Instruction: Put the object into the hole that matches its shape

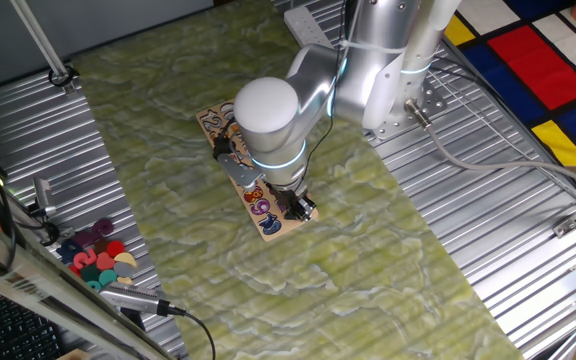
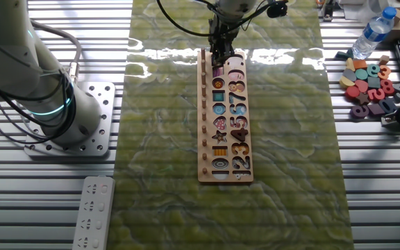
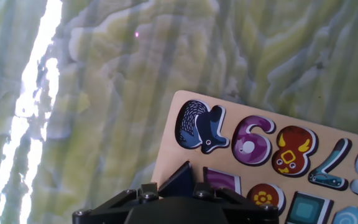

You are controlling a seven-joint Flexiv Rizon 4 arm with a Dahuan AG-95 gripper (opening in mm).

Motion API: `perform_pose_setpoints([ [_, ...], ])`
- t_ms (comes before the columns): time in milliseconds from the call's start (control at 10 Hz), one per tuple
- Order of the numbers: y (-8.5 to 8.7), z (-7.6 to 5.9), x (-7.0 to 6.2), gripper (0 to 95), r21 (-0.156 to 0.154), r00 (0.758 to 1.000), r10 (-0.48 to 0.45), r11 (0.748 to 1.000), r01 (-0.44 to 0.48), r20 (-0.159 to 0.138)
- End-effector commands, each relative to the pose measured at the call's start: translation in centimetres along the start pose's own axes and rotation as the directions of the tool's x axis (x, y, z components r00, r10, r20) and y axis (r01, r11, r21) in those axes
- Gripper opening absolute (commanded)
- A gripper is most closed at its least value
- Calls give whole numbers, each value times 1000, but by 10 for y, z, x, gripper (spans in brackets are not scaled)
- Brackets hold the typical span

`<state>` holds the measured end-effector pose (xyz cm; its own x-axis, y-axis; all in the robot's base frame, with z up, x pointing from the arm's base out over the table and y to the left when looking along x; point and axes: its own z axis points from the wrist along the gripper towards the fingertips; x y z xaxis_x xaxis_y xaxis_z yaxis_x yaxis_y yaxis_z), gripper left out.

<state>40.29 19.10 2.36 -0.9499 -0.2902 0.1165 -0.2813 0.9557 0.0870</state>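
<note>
Tool hangs low over the far end of the wooden board on the green counter. In the hand view a dark triangular piece shows just below it; whether the fingers grip it cannot be told. No triangular hole shows beside it, so whether seating remains cannot be told.

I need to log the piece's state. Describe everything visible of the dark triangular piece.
Only a corner of the dark triangular piece shows in the hand view: flat, navy-black, matte, pointing up from the gripper body, which hides the rest. It sits over the end of the wooden board, beside a purple recess. Whether the jaws grip it or it rests seated cannot be told.
</note>
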Motion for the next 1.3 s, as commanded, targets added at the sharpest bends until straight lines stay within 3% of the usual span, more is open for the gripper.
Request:
perform_pose_setpoints([
  [100,0,1,0,0,-3,1000,-1,1000,1,2],
  [800,0,3,-1,0,1,1000,-24,1000,24,5],
  [900,0,3,-1,190,1,1000,-30,1000,30,4],
  [1100,0,3,-1,190,1,999,-34,999,34,4],
  [1200,0,3,-1,380,1,999,-36,999,36,4],
  [1300,0,3,-1,380,1,999,-38,999,38,4],
])
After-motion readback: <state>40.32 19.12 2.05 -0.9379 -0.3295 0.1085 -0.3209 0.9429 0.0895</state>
